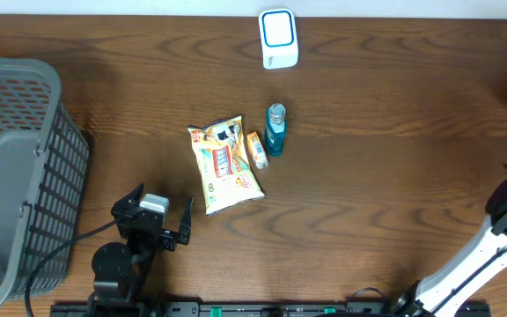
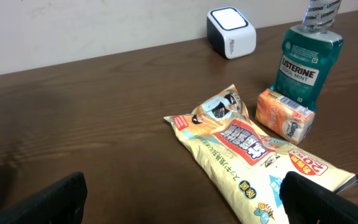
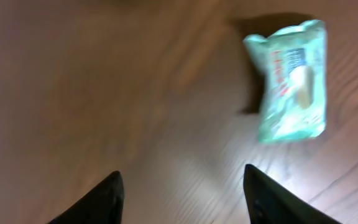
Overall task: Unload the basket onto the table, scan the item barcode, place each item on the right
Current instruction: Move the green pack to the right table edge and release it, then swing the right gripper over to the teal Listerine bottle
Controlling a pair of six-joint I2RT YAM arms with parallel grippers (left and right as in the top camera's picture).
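The left claw, spread to its widest and empty, is shown facing the snack bag, which lies flat on the worktop just ahead of it and slightly to its right, with the orange packet and mouthwash bottle beyond and the scanner farthest ahead. The right claw is seen parted and empty, with a blurred green-and-white pack ahead and to its right. The bag is judged light, soft and crinkly, its film probably slippery, and is best pinched at a sealed end edge, so that the printed face is kept flat
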